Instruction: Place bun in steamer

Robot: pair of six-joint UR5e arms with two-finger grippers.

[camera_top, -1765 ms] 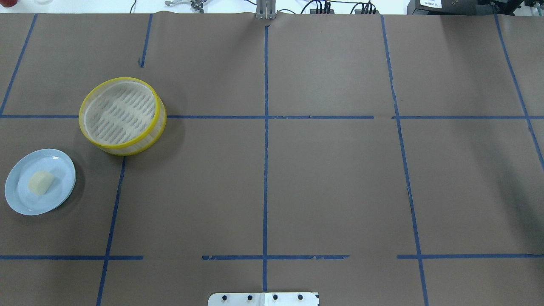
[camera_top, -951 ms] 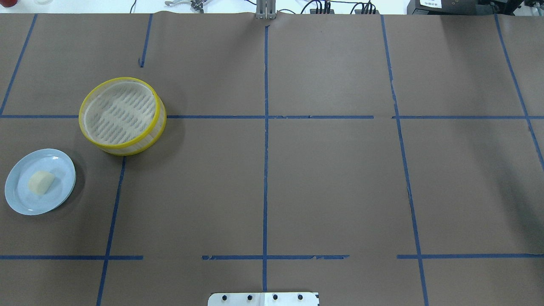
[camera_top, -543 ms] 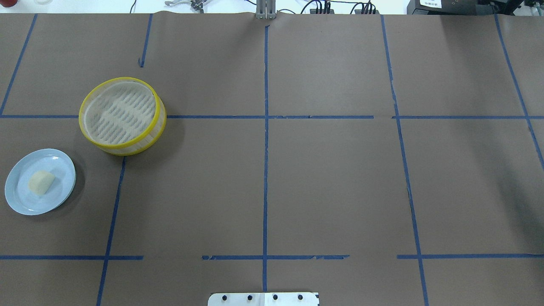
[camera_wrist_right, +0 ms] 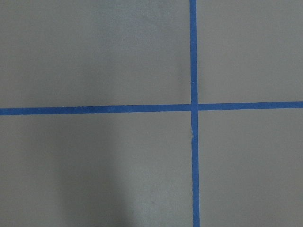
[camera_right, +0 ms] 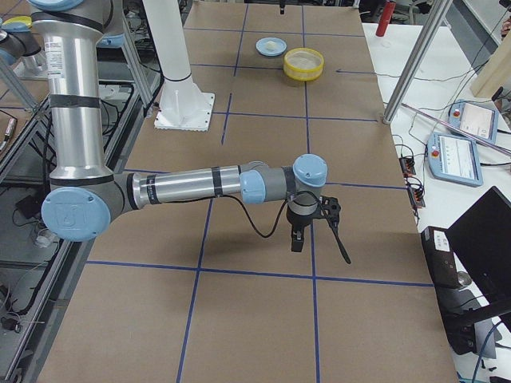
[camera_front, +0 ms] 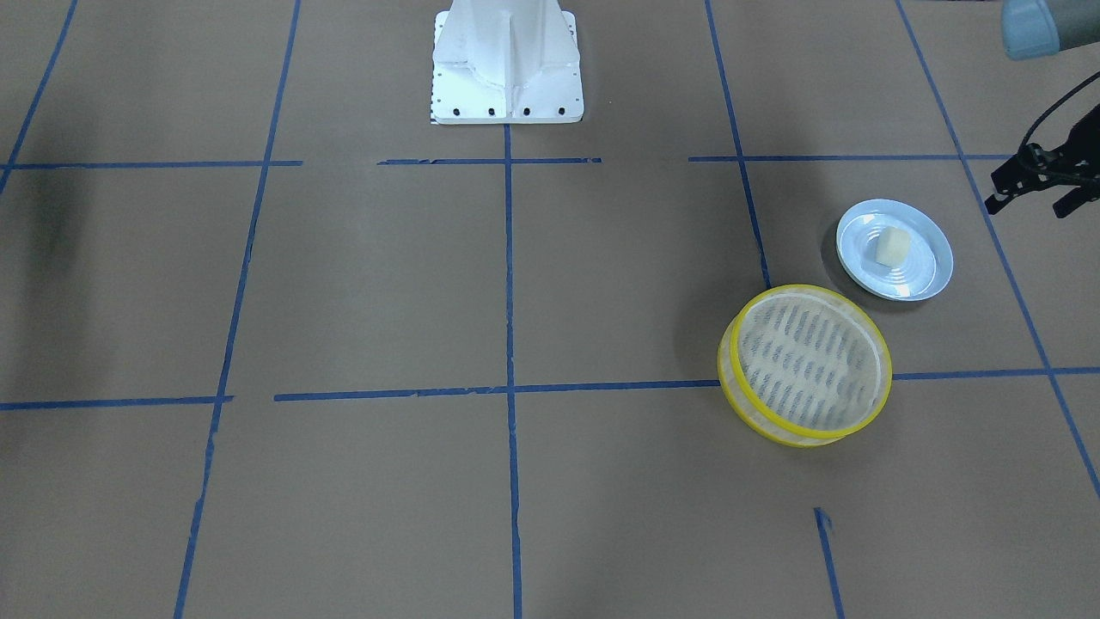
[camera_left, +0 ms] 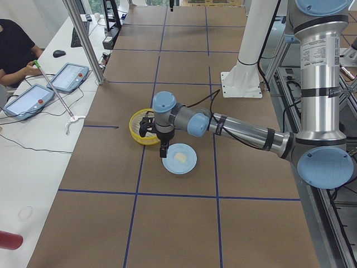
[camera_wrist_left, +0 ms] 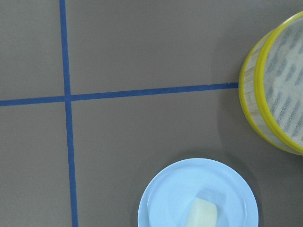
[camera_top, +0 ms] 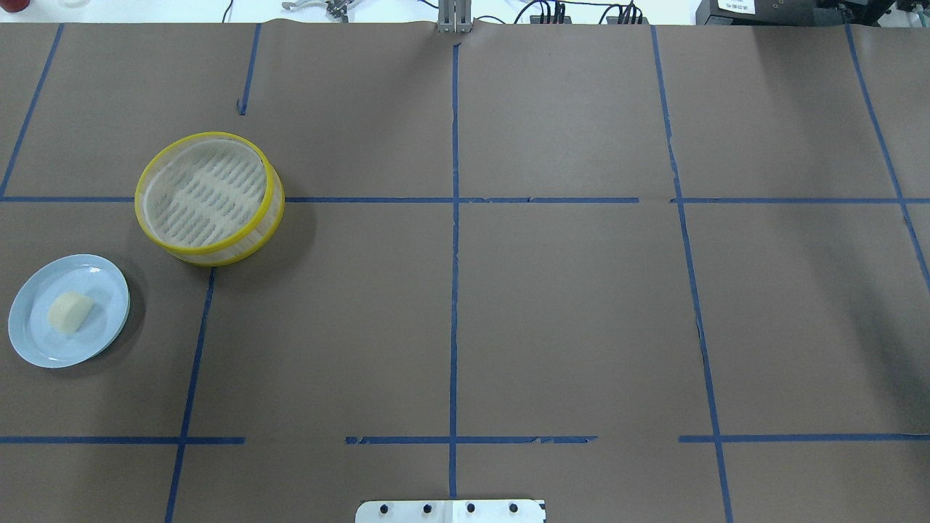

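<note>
From where I stand, nothing has been picked up yet. The bun [camera_top: 70, 312] lies on the pale blue plate [camera_top: 33, 350], well in from the counter's [camera_top: 567, 312] edge on the robot's left. The steamer [camera_top: 218, 256] stands empty just beside the plate, a little farther from the robot. The two do not touch.

The left gripper [camera_front: 1034, 205] hovers above the counter beside the plate, on the side away from the steamer, and holds nothing. Its two dark tips stand apart with brown paper showing between them, so I take the jaws to be spread. Its wrist camera looks down on the plate and bun at the bottom of its view.

The right gripper [camera_right: 315, 239] hangs over bare counter far off at the other end. Its jaws stand wide open.

I judge this to be the approach step. Next, the left arm needs to centre over the bun, come down with the jaws astride it, and close gently, since the bun looks soft.
</note>
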